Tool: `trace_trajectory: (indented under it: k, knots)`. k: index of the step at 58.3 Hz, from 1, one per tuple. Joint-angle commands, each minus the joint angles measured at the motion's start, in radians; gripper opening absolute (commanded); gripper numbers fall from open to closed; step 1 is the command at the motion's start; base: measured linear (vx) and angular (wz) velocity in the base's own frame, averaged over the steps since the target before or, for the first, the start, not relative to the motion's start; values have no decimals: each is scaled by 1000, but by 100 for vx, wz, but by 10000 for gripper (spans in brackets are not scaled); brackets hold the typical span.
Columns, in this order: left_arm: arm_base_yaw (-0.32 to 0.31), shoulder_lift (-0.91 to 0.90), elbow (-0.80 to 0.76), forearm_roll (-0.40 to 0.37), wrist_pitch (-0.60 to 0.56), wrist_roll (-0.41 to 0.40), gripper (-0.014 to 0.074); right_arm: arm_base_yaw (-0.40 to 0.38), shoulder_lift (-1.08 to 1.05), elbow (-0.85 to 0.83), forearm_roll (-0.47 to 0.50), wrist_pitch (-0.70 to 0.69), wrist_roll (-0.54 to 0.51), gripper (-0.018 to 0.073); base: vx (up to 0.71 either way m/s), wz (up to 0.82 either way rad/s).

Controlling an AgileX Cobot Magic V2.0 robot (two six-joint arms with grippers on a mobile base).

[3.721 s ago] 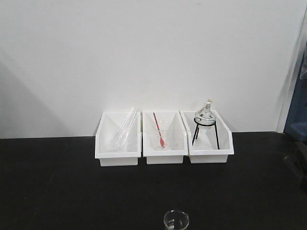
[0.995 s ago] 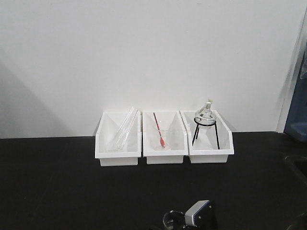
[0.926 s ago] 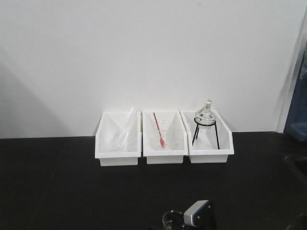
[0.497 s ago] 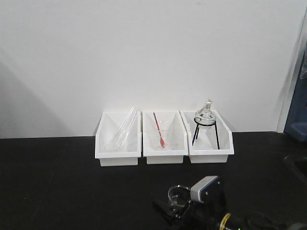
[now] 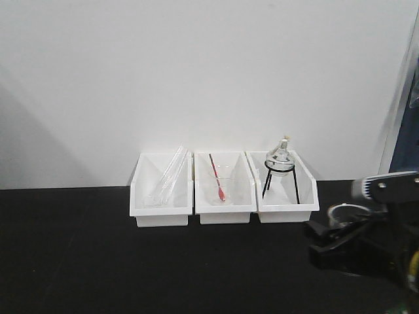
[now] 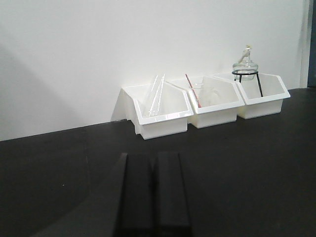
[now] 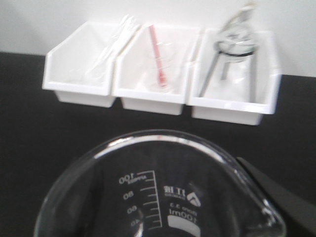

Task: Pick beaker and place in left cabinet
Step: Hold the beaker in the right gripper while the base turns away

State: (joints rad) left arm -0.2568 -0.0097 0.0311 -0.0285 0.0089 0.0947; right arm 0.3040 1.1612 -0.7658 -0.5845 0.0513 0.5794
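At the right edge of the front view, over the black bench (image 5: 98,261), the right hand (image 5: 327,235) grasps the beaker (image 5: 342,213). The rim is up and the glass is roughly upright. It appears to hang clear of the bench top, just right of the three white bins (image 5: 226,212) and nearest the one with the flask on its wire tripod (image 5: 280,163).

Right wrist view: the beaker fills the lower frame with its printed scale legible, and one dark finger (image 7: 279,205) lies against its right side.

Left hand (image 6: 153,197): fingers pressed together with nothing between them, high over bare bench and well apart from the bins.

Progress, by my reading: the pick is done and the beaker is secured and lifted. Remaining are the carry to the left cabinet, setting the beaker on a shelf, and release. The cabinet shows in none of the views, so the length of the carry cannot be judged.
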Motion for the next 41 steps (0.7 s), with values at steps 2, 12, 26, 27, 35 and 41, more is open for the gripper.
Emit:
trace_trajectory:
  k: [2, 12, 26, 27, 35, 41]
  knots:
    - [-4, -19, 16, -8, -84, -3, 1, 0, -170, 29, 2, 31, -50, -6, 0, 0]
    - [-4, -19, 16, -8, -84, -3, 1, 0, -377, 142, 3, 105, -50, -6, 0, 0]
    - [-4, -19, 16, -8, -84, -3, 1, 0, -545, 176, -52, 182, -54, -6, 0, 0]
    - [-4, -19, 16, -8, -84, -3, 1, 0, -553, 175, -52, 187, -54, -6, 0, 0]
    - [-4, -19, 16, -8, -84, -3, 1, 0, -588, 175, -51, 196, -54, -6, 0, 0]
    - [-4, -19, 16, -8, -84, -3, 1, 0, -590, 175, -51, 195, -54, -6, 0, 0]
